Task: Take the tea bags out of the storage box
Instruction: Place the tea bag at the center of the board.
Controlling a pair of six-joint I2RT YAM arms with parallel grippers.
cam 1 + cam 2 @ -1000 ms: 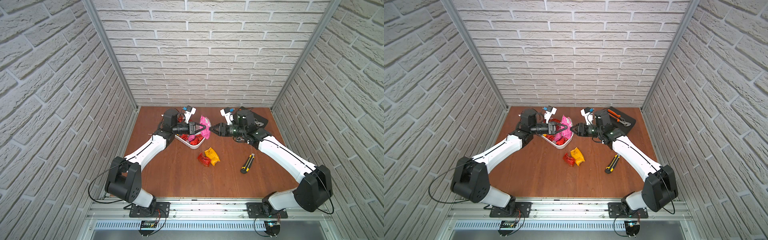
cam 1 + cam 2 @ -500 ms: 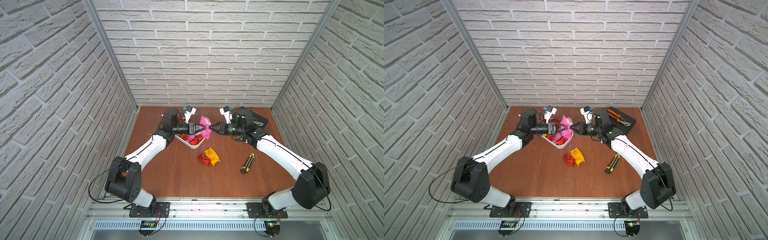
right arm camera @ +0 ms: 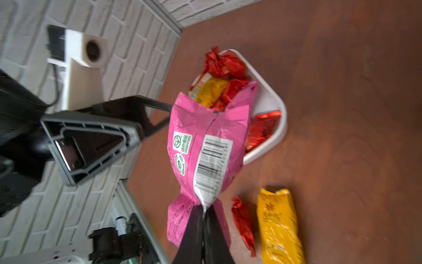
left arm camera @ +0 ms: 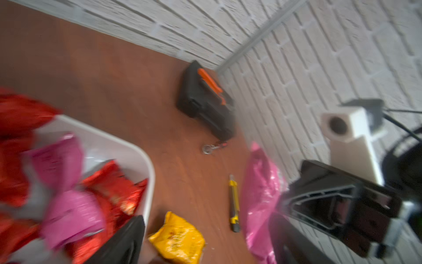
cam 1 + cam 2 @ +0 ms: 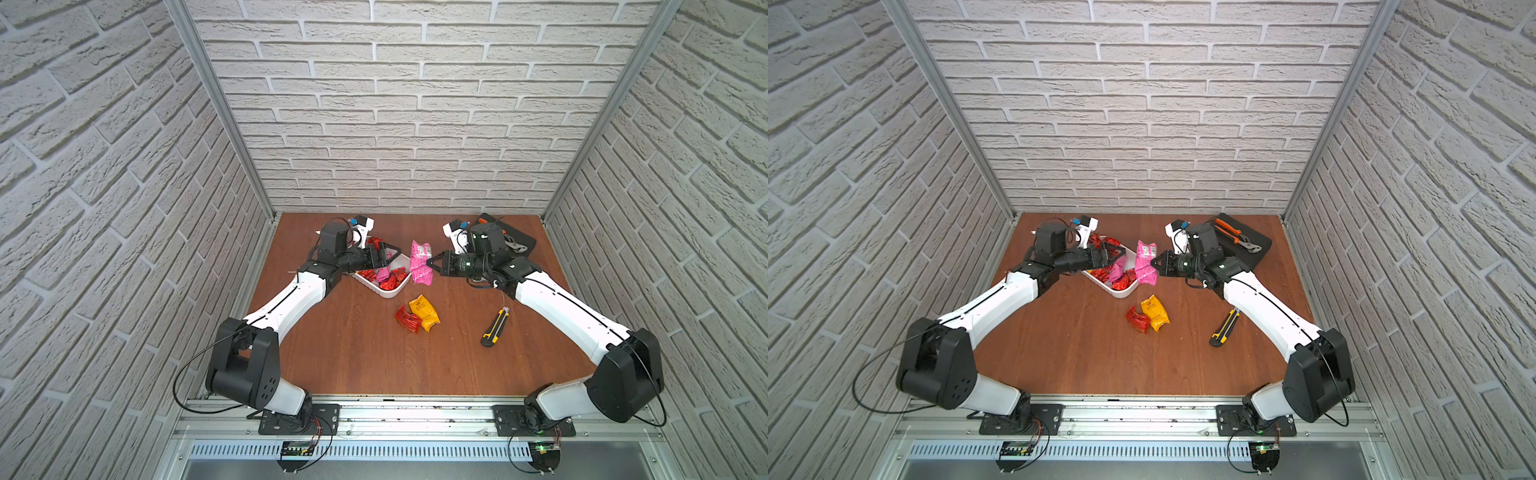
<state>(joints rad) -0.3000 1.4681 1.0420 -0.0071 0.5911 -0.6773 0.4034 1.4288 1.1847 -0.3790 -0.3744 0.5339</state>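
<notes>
The right gripper [image 3: 203, 211] is clenched at the middle of a pink tea bag [image 3: 205, 141], held in the air just beside the storage box [image 5: 390, 293]. The left gripper [image 5: 388, 254] hangs spread wide over the box, holding nothing. Inside, the tea bags [image 4: 109, 182] overlap and blur (one pink and one yellow show; the red ones cannot be counted). A red tea bag [image 5: 407, 319] and a yellow tea bag [image 5: 424, 314] lie touching on the table [image 5: 374, 353].

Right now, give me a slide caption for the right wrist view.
Right gripper shut on a pink tea bag, storage box of red sachets behind.
</notes>
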